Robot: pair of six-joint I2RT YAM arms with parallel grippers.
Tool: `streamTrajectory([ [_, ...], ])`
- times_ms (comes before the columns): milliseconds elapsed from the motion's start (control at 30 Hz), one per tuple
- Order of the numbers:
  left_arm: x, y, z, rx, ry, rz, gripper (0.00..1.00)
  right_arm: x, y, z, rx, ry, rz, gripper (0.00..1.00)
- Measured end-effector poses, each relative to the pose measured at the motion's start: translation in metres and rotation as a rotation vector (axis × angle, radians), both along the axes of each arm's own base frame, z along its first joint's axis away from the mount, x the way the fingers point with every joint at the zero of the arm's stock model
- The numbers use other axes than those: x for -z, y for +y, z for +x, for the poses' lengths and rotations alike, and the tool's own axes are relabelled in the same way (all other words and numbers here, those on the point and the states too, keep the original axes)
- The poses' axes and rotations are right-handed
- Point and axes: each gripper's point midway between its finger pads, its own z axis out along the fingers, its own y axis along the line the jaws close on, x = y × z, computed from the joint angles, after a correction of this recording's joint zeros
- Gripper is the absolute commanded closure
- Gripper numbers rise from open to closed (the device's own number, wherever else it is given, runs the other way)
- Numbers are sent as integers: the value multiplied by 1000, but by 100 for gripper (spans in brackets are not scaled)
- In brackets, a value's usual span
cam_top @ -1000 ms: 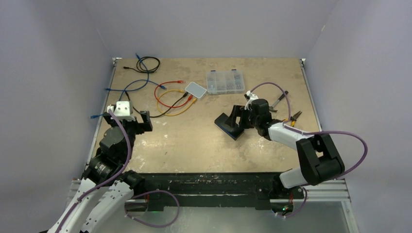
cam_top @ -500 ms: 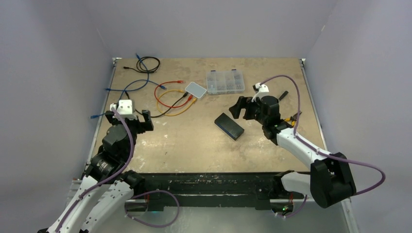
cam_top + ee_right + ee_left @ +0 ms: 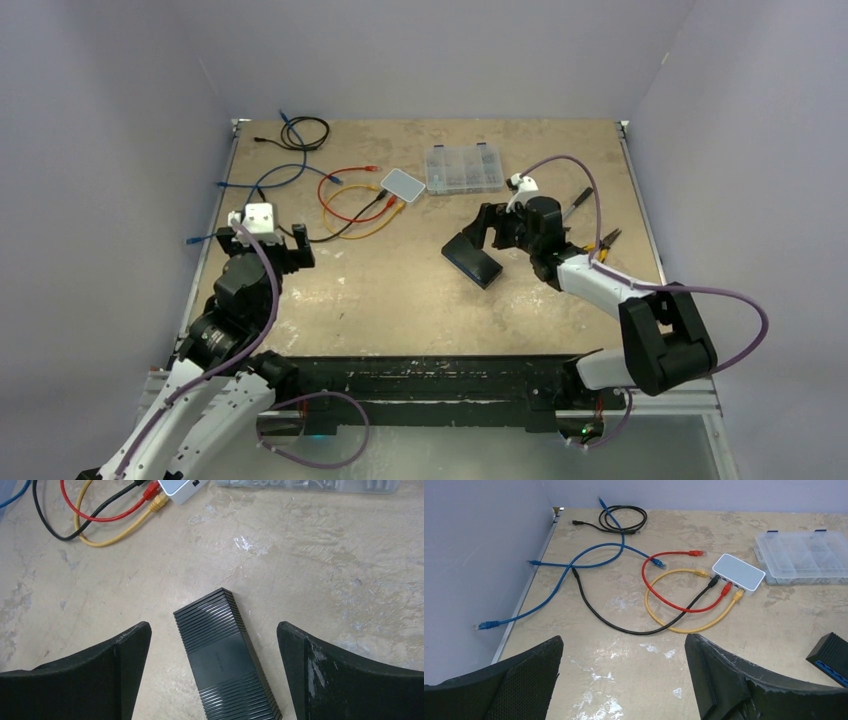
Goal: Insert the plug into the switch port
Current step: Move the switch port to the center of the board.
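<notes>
Okay, my right end effector [image 3: 212, 627] hangs released and empty over the black switch [image 3: 225, 655] near bench centre, probably to steady it. My left end effector [image 3: 624, 650], also released, waits at 9 o'clock facing the cables. The free red plug [image 3: 695, 553] lies at 11 o'clock.

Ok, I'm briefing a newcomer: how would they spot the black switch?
Find the clear organizer at the table's far side. Nearer the arms, under the open right gripper, lies the black switch. It is ribbed and cable-free, unlike the white switch.
</notes>
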Motion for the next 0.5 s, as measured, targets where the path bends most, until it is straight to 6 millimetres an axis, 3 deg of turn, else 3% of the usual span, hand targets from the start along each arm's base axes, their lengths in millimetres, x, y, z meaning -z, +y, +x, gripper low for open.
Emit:
streamTrajectory([
  [267,11,-2,8,-12,45,28,9,-3,0,5,8,-37,10,1],
  [500,28,-4,18,-24,117,74,9,12,-7,6,49,-26,-11,2],
])
